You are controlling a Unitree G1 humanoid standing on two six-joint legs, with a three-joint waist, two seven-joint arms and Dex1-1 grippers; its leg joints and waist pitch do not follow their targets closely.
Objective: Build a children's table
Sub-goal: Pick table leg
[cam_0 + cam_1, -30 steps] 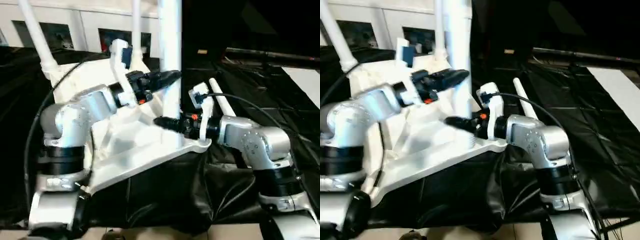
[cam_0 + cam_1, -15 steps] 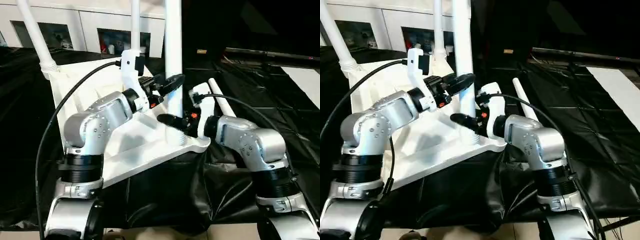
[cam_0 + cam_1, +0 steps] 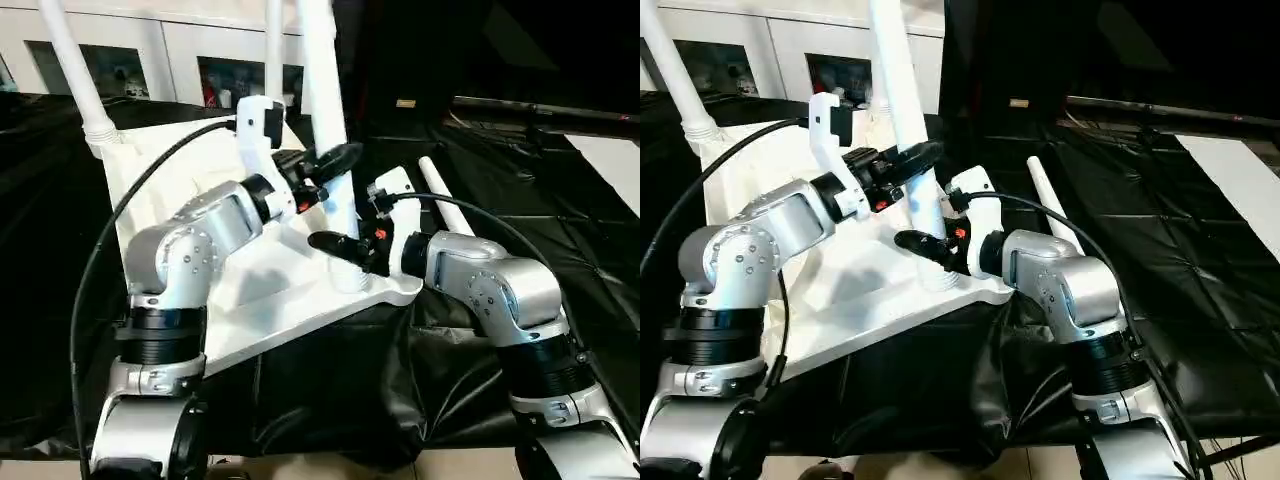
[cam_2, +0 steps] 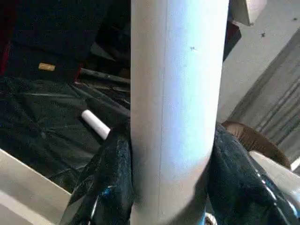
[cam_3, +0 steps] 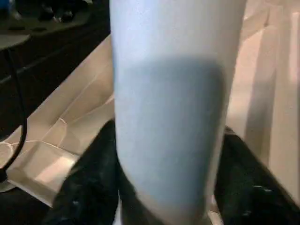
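Inverted white tabletop (image 3: pixel 190 190) on black sheeting (image 3: pixel 560 230), ribbed underside up. Near-corner leg (image 3: pixel 322 90) seated in its socket, tilted toward the robot's left. Left gripper (image 3: pixel 335 158) closed around this leg partway up, a black finger on each side in the left wrist view. Right gripper (image 3: pixel 330 243) closed around the same leg lower down, just above the socket. 2 further legs (image 3: pixel 70 70) standing in far sockets; 1 loose leg (image 3: pixel 445 200) lying on the sheeting beside the right arm.

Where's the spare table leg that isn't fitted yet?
The loose leg lies on the black sheet to the robot's right of the tabletop, just behind the right gripper.
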